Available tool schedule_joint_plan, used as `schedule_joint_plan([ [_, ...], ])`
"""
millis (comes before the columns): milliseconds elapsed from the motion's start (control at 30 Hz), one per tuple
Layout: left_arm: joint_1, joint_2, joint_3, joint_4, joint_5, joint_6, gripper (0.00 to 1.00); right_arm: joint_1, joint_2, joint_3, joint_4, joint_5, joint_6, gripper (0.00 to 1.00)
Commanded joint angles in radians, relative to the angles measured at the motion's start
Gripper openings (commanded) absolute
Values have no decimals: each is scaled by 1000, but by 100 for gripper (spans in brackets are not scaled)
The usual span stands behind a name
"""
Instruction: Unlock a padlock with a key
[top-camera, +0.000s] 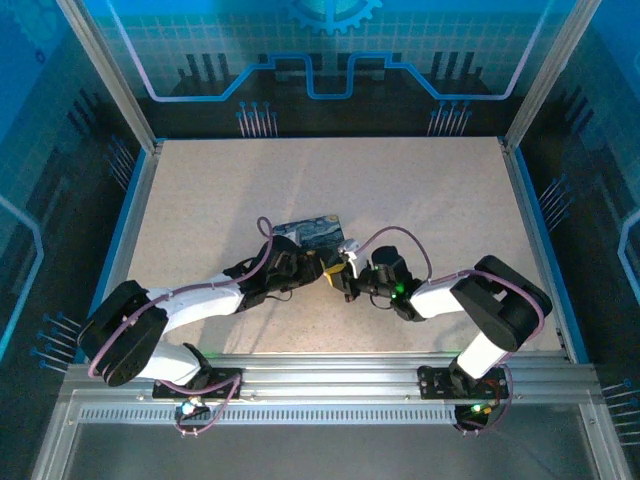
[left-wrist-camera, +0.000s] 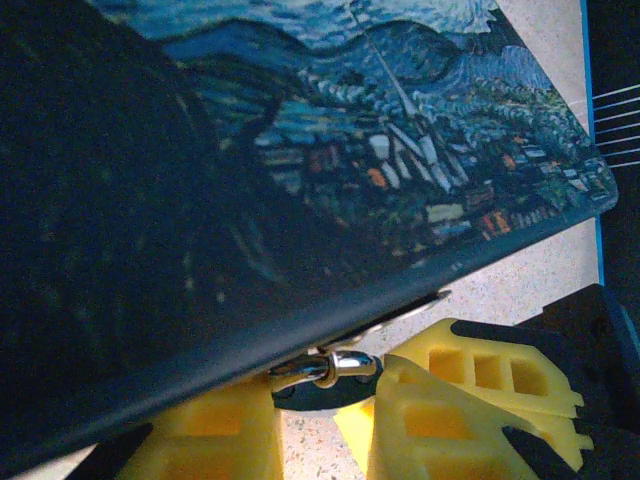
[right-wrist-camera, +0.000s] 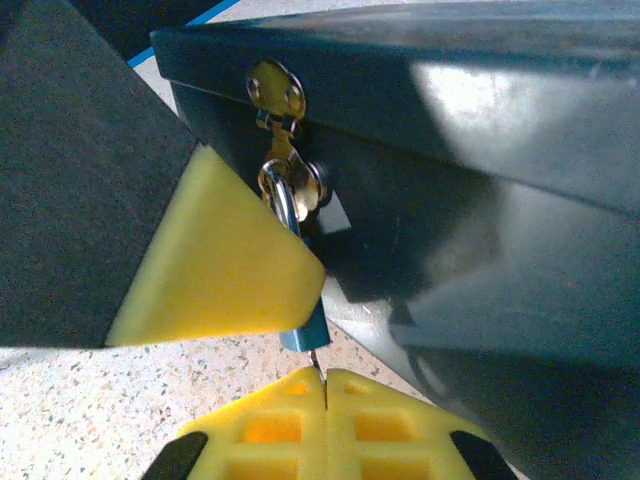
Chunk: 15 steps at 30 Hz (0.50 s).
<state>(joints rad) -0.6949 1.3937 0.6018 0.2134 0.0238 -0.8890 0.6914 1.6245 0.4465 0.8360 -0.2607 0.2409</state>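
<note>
— Where is the tiny bluish-silver metal padlock (right-wrist-camera: 304, 333)?
— It hangs by its shackle from a small brass hasp (right-wrist-camera: 275, 88) on the side of the dark blue and yellow swirl-printed rectangular case (top-camera: 308, 230). The case lies near the middle of the pale speckled table (top-camera: 420, 180), a little toward its near edge.
— And the thin dark-silvery metal key (right-wrist-camera: 316, 358)?
— It touches the underside of the padlock. Its lower part is pinched in the right gripper (right-wrist-camera: 325, 382), whose yellow fingers press together on it.
— The left gripper (left-wrist-camera: 322, 402)?
— Its yellow fingers (left-wrist-camera: 215, 430) flank the padlock on either side, under the case's edge. Whether they actually clamp it, I cannot tell.
— From above?
— Both grippers meet tip to tip just beside the case's near edge.
</note>
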Motion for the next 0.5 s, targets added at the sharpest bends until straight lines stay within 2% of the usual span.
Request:
schedule_joint_plan([
  [0,-7,-18,33,0,57,25,20,-29,-6,50,33,20,-24,0],
  [467,-3,-7,31,11,62,18,21,-39,13,81,37,-1,-5,0],
])
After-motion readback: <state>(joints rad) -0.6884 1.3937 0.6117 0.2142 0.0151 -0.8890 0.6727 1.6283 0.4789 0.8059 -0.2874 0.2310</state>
